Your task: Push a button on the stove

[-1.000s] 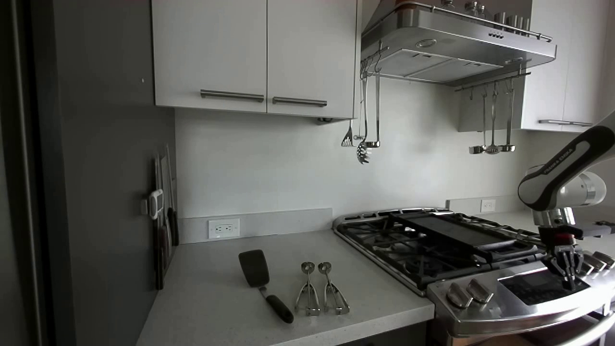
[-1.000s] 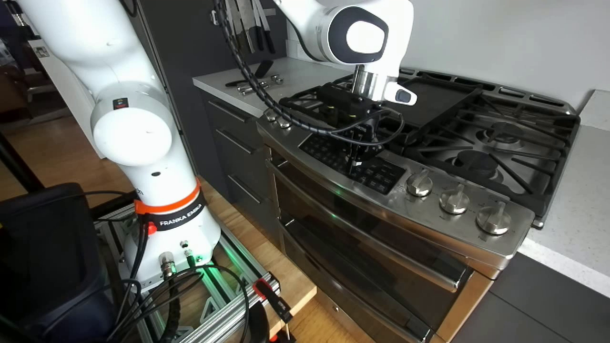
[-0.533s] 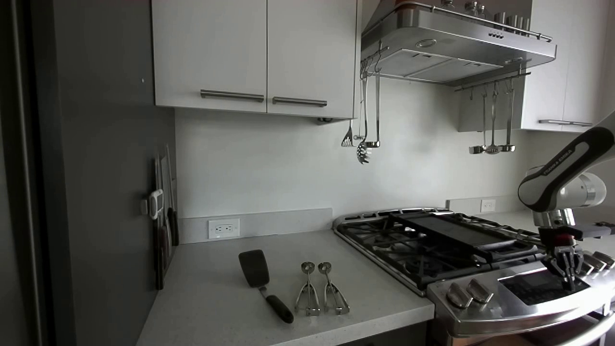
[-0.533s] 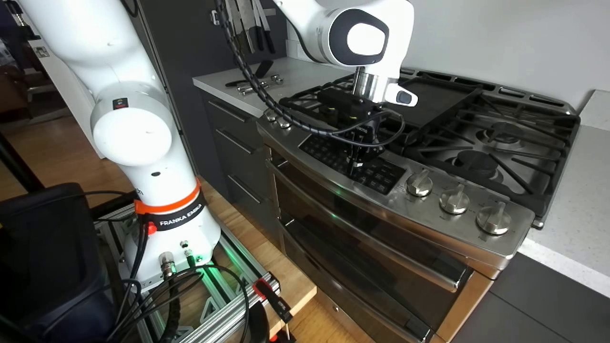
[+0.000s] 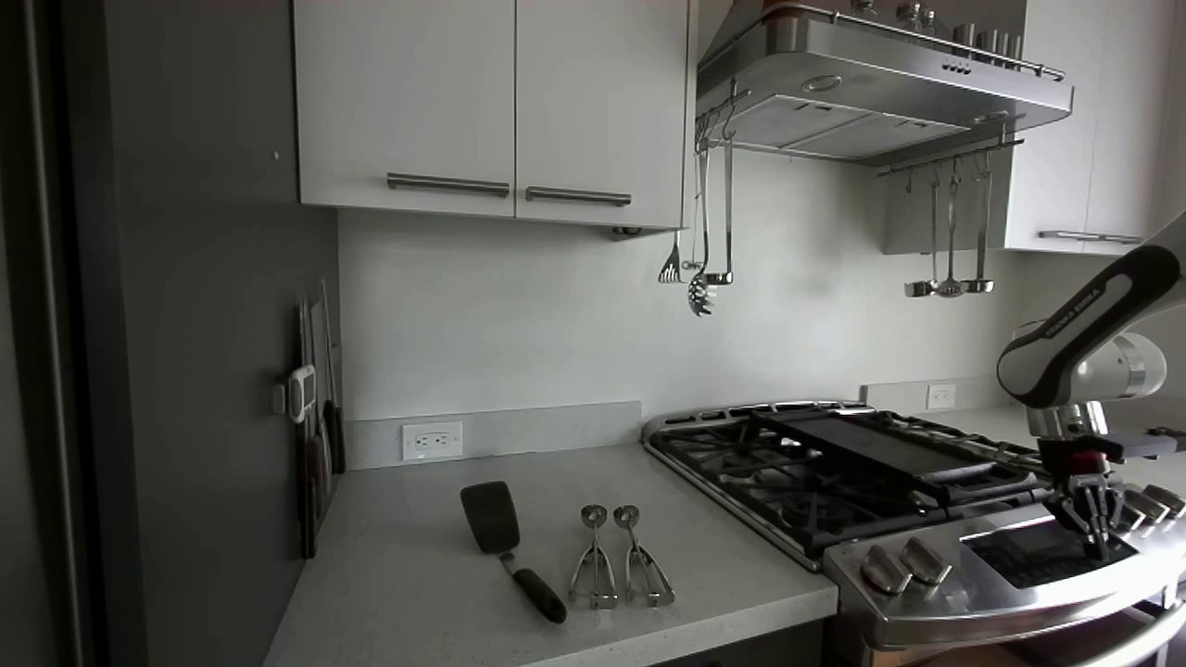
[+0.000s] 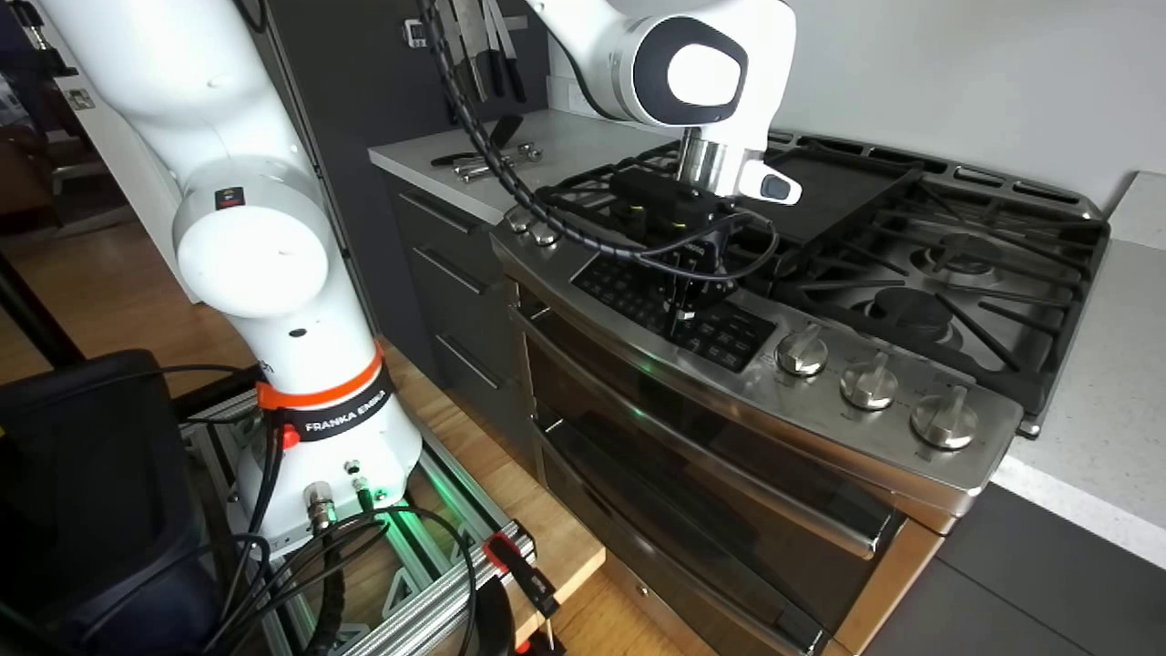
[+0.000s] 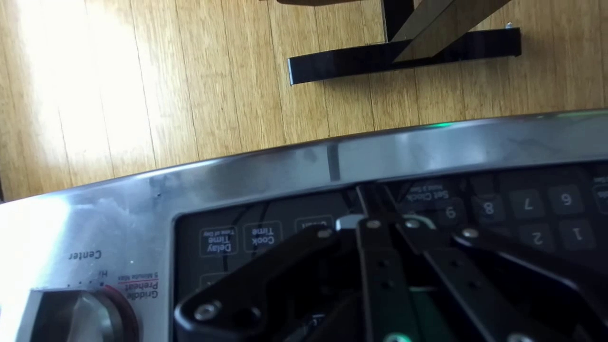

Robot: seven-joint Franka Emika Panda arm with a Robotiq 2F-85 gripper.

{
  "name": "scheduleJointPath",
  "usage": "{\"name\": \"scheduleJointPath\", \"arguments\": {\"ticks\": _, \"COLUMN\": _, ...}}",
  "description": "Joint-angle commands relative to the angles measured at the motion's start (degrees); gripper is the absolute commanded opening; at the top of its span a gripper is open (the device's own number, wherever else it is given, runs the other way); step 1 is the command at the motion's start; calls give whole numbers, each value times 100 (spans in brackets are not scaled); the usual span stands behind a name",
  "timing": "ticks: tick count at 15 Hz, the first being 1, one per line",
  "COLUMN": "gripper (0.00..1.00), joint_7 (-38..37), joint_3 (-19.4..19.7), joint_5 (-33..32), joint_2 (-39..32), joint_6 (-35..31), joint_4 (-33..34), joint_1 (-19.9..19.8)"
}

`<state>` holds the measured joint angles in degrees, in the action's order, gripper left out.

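1. The jaws are pressed together, pointing down at the dark control panel (image 6: 733, 339) on the front of the stove (image 6: 820, 403); whether they touch the glass, I cannot tell.
2. In the wrist view their ends sit between the Cook Time button (image 7: 262, 236) and the 9 button (image 7: 450, 212), just beside a partly hidden button (image 7: 311, 222).
3. Just past them there runs the steel front edge (image 7: 403, 145); beyond and below lies the wood floor (image 7: 213, 95).
4. Knobs (image 6: 869, 381) stick up on both sides of the panel.
5. Behind it stand black grates (image 6: 1025, 387), with a flat griddle (image 5: 880, 443) in the middle.
6. A braided cable (image 6: 583, 240) loops along the arm (image 6: 255, 246), near the jaws.
7. Well apart, a spatula (image 5: 491, 519) and two scoops (image 5: 594, 515) lie on the worktop (image 5: 389, 574); a hood (image 5: 880, 67) hangs above the stove.
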<state>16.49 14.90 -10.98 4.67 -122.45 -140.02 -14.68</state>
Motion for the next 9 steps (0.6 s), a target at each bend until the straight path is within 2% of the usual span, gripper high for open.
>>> {"name": "scheduleJointPath", "arguments": {"ticks": 1, "gripper": 0, "joint_7": 232, "joint_3": 92, "joint_5": 112, "joint_2": -752, "joint_6": -714, "joint_4": 157, "joint_1": -21}}
{"name": "scheduleJointPath", "arguments": {"ticks": 9, "gripper": 0, "joint_7": 165, "joint_3": 77, "joint_5": 124, "joint_2": -979, "joint_6": -226, "joint_4": 401, "joint_1": -38}}
